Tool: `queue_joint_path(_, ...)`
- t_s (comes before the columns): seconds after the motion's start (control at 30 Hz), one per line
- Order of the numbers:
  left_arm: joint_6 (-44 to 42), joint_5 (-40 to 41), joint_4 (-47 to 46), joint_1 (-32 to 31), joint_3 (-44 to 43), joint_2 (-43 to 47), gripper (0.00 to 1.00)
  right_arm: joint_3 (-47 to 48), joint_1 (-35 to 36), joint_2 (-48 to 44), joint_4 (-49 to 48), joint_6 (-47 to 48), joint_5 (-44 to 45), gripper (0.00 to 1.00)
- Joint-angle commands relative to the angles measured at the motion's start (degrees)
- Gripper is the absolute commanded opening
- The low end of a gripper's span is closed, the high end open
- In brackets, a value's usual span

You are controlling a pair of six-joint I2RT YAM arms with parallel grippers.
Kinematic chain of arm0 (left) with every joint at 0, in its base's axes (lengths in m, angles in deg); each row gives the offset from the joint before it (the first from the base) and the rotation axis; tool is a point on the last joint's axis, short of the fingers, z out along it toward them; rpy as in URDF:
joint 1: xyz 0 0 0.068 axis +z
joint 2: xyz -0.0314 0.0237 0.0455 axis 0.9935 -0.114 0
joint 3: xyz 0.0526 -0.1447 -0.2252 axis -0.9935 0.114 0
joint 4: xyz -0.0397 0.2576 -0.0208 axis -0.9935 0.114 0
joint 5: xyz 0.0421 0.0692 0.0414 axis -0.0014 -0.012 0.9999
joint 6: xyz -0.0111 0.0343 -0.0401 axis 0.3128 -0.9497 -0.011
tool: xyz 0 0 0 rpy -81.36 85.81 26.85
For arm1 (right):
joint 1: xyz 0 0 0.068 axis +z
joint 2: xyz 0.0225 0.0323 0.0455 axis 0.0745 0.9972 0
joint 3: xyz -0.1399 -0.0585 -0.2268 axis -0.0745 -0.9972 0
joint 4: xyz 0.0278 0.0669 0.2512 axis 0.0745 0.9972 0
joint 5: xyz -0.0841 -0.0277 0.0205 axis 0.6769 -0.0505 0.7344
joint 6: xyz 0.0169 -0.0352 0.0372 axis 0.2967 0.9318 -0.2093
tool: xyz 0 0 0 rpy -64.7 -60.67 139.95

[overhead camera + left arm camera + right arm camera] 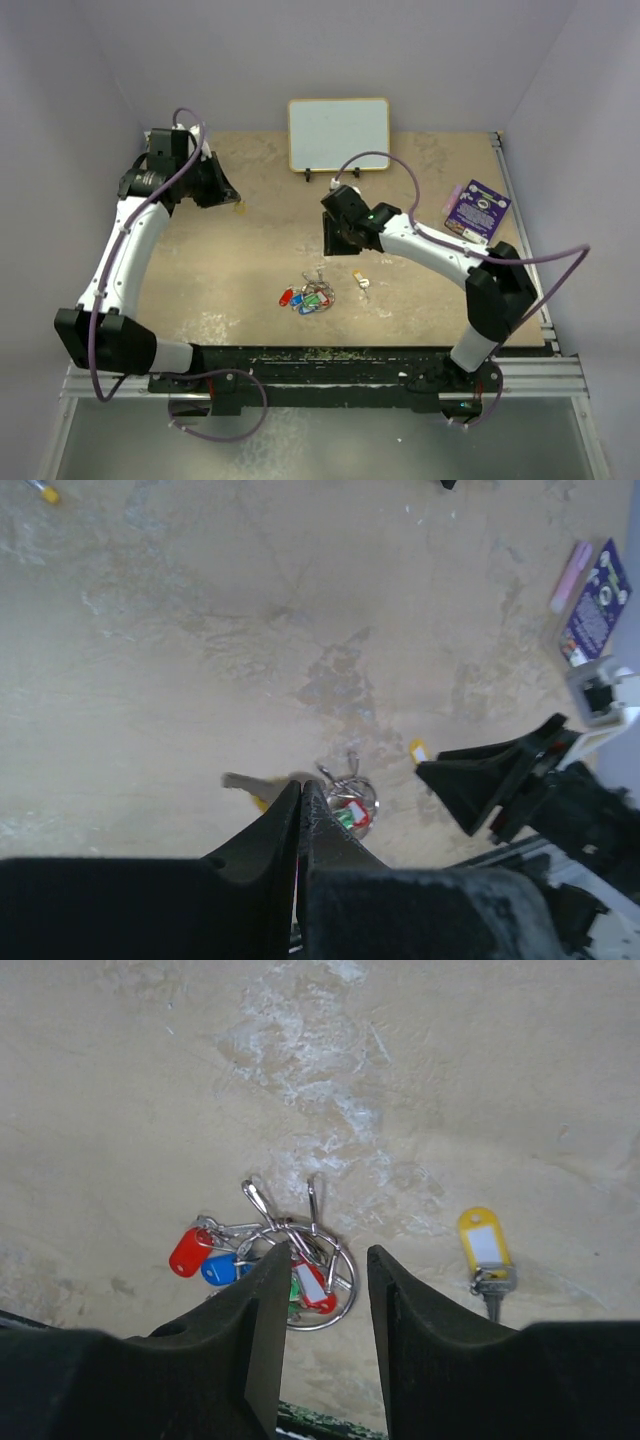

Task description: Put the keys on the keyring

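Observation:
The keyring (pixel 350 1285) lies on the tan table with red (pixel 190 1251), blue (pixel 220 1269), green and red-and-white tagged keys bunched on it; it also shows in the top view (pixel 308 296). A yellow-tagged key (pixel 484 1245) lies loose to its right. My right gripper (pixel 328 1260) hovers open above the ring, empty. My left gripper (pixel 301 785) is shut at the far left (pixel 232 196), raised, with another yellow-tagged key (pixel 245 783) sticking out sideways from its fingertips. The ring (pixel 350 795) shows just past those fingertips.
A white board (pixel 339 134) stands at the back. A purple card (pixel 477 210) lies at the right, with a pink strip (pixel 570 562) beside it. A small yellow item (pixel 45 492) lies far off on the table. The table's front edge runs just below the keys.

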Motion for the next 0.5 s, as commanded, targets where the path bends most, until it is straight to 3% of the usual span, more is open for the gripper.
queue_joint_path(0.0, 12.7, -16.0, -3.5, 3.9, -1.6, -3.4, 0.02, 1.9, 1.0, 2.9, -4.2, -1.4, -3.4, 0.4)
queue_joint_path(0.3, 28.2, -26.6, -8.9, 7.3, 1.8, -5.8, 0.03, -2.5, 4.5, 6.0, -9.6, -4.5, -3.4, 0.3)
queue_joint_path(0.47, 30.3, -26.4, -10.5, 8.3, 0.5, -7.1, 0.03, -2.5, 5.6, 8.6, -8.8, -4.6, -2.4, 0.3)
